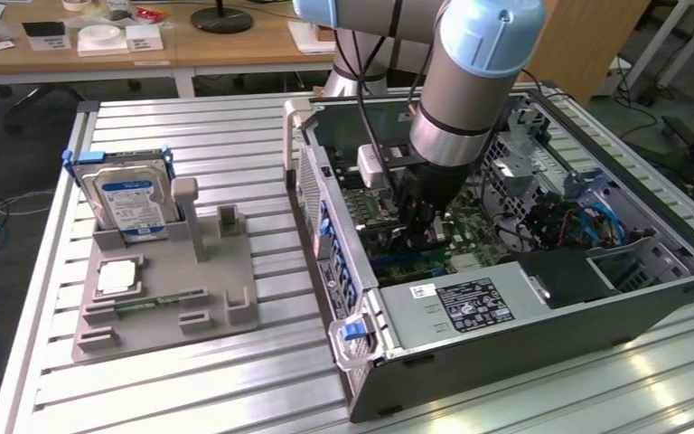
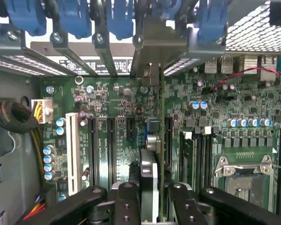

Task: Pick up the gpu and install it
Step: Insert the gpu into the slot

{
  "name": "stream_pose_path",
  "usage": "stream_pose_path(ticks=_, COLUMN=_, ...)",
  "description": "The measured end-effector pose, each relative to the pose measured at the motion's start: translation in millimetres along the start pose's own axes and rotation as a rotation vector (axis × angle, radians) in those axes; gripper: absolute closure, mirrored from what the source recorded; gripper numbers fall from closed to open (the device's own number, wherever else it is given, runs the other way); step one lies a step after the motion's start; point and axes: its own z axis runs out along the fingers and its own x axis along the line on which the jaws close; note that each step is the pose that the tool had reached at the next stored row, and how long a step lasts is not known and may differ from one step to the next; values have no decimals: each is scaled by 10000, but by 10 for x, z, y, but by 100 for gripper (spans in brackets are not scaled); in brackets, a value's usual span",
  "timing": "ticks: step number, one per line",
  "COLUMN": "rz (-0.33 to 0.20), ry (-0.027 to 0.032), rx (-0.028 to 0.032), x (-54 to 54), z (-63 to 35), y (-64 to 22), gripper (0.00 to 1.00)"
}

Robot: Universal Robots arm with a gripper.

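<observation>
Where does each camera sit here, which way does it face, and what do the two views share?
Exterior view: off the arm, above the slatted table, looking down at the open computer case, with the arm reaching inside.
Wrist view: on the wrist, facing the motherboard; the gripper holds the gpu edge-on.
Shared: the case interior, its green board and the gripper.

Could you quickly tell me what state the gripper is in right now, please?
Gripper: closed on the gpu, holding it edge-on over the motherboard inside the computer case.
</observation>
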Motion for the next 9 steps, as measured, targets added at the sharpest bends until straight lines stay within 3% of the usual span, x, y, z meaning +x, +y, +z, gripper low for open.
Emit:
stream_pose_path(ticks=4, rz=-1, ry=3, rx=-4, x=1, z=2, y=0, gripper=72)
stream_pose_path(ticks=9, rz=7, ry=6, rx=-82, x=2, z=24, y=-17, gripper=72)
